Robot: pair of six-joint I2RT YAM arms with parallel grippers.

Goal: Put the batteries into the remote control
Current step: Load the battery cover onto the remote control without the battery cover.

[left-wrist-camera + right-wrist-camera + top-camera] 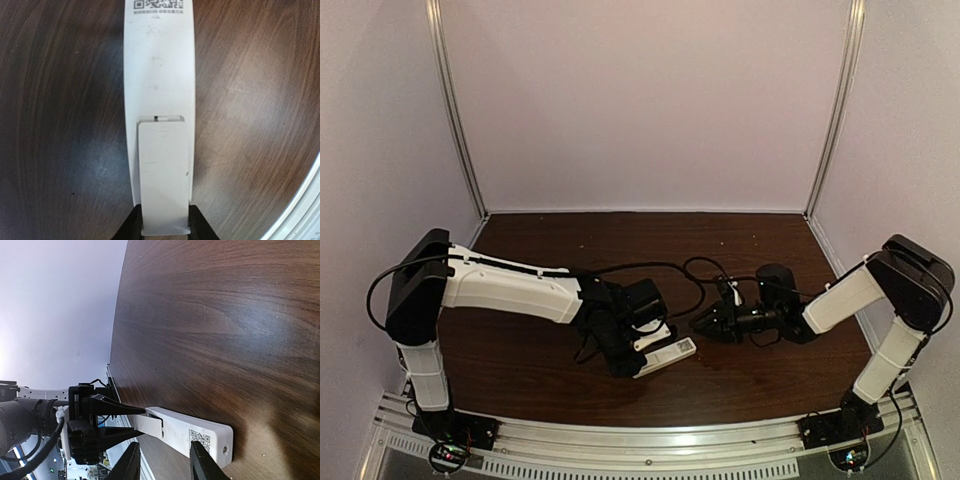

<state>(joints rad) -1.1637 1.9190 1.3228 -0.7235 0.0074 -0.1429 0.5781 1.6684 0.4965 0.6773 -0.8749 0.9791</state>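
Remote (pixel 159 75) is back face up, QR label (pixel 158 6) toward the far end, low over the table (pixel 570 240) in front of the left arm. Cannot tell whether its far end rests on the wood or hangs just above it.

Left gripper (pixel 165 227) is clamped on the battery cover itself, one finger on each long edge.

Right gripper (pixel 164 445) is just off the remote's far end and pointed at it. Its fingers stand apart with nothing between them — empty, not touching the remote.

Batteries: none visible in any view, neither on the table, in a gripper, nor in an exposed bay.

Cover lies over the battery bay. A thin dark slit shows at its inner edge, and the right wrist view shows a small step where cover meets body — probably not fully slid home.

Progress, as a judgement: with the bay covered and no loose cells in sight, the batteries are likely already in and the run is at the closing stage. What appears left is seating the cover flush and letting go. Cells inside cannot be confirmed.
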